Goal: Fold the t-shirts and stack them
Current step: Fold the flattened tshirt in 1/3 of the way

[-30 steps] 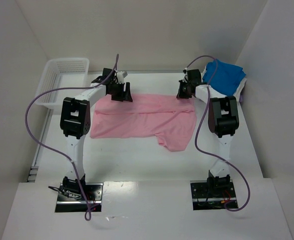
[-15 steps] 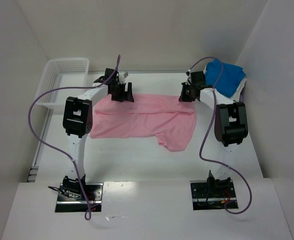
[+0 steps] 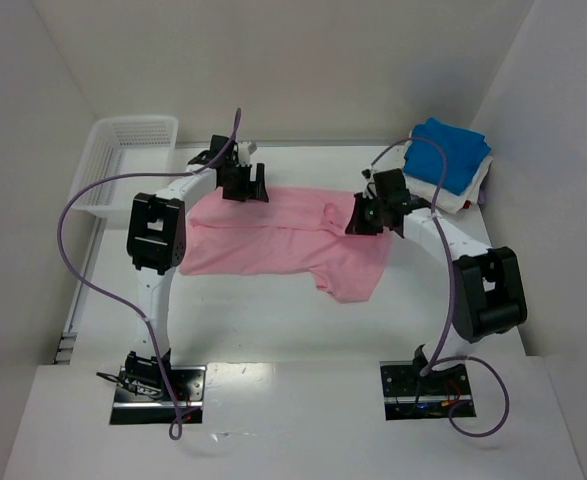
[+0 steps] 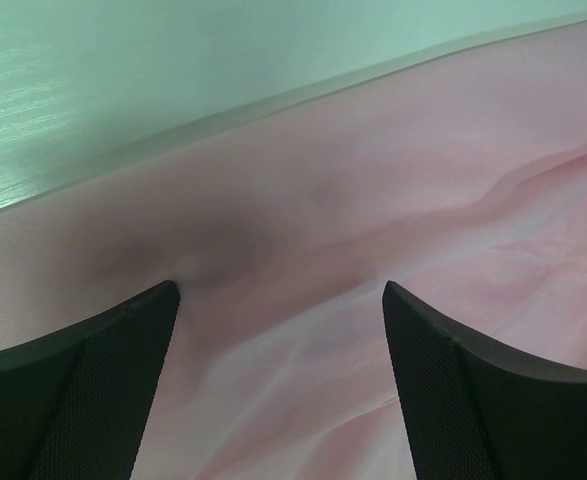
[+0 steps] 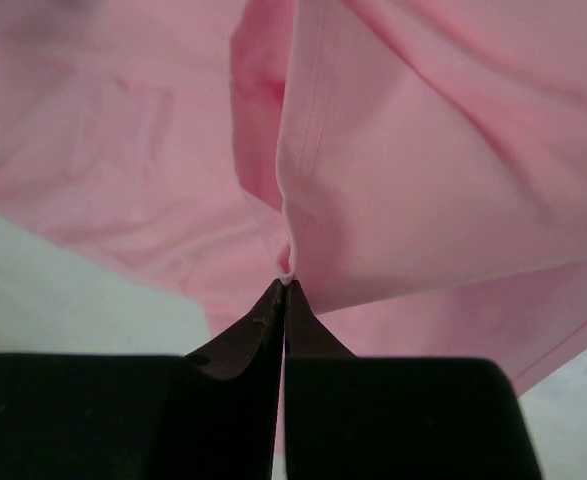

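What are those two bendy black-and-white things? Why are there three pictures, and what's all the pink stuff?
Those are a left robot arm and a right robot arm, bolted to a white table. The big picture looks down from above and behind them. The other two pictures come from small cameras on each arm's wrist, so you see its pinching part, called the end effector, close up.

The pink stuff is a light pink cloth t-shirt lying on the table. In the far right corner a folded bright blue t-shirt sits on what looks like a white t-shirt. At the far left is a white plastic mesh basket.

The right end effector is pinched shut on a fold of the pink shirt. The left end effector is open over the shirt's far edge, holding nothing.
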Controlling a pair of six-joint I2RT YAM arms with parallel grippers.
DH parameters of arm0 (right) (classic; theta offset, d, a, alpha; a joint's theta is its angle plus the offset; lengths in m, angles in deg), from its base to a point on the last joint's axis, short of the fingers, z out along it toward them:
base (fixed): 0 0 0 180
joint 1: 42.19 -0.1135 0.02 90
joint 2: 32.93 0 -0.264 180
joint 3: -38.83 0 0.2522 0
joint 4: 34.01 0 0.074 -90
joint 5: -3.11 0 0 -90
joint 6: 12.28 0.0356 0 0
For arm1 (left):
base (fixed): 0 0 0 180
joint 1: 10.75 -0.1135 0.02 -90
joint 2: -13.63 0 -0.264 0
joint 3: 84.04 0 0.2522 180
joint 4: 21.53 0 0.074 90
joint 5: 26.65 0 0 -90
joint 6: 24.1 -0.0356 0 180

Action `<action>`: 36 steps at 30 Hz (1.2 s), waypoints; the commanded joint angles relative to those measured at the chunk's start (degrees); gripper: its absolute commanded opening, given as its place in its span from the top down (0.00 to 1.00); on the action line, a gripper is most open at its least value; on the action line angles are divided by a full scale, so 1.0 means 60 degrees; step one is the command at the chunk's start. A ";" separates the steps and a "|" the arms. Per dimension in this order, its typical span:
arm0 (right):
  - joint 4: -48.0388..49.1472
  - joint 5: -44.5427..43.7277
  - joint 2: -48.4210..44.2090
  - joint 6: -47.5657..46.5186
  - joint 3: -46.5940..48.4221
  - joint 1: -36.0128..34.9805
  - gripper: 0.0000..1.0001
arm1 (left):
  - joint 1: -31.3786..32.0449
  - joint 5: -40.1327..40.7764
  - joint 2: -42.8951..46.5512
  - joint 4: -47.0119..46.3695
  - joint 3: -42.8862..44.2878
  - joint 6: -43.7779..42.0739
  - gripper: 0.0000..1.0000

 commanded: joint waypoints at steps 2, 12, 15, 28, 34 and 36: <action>-0.1420 -0.0195 -0.1057 0.0853 -0.0459 -0.0391 0.83 | 0.0045 0.0088 -0.0507 0.0228 0.0164 -0.0018 0.09; -0.1405 -0.1309 -0.1931 0.1045 0.0827 -0.0391 0.25 | 0.0045 0.0088 -0.0507 0.0316 0.0164 -0.0208 0.08; -0.0372 -0.1309 -0.1414 0.0957 0.1077 -0.0391 0.24 | 0.0045 0.0011 -0.0507 0.0316 0.0164 -0.0208 0.08; 0.0744 -0.2320 0.2899 0.1016 0.3304 -0.1020 1.00 | 0.0045 0.0001 -0.0332 0.0316 -0.0027 -0.0413 0.08; 0.0597 -0.2217 0.2905 0.0928 0.3067 -0.1681 1.00 | 0.0045 0.0075 -0.0420 0.0316 -0.0115 -0.0501 0.07; 0.0406 -0.2130 0.2889 0.0928 0.2852 -0.1897 1.00 | 0.0045 0.0088 -0.0488 0.0404 -0.0115 -0.0501 0.07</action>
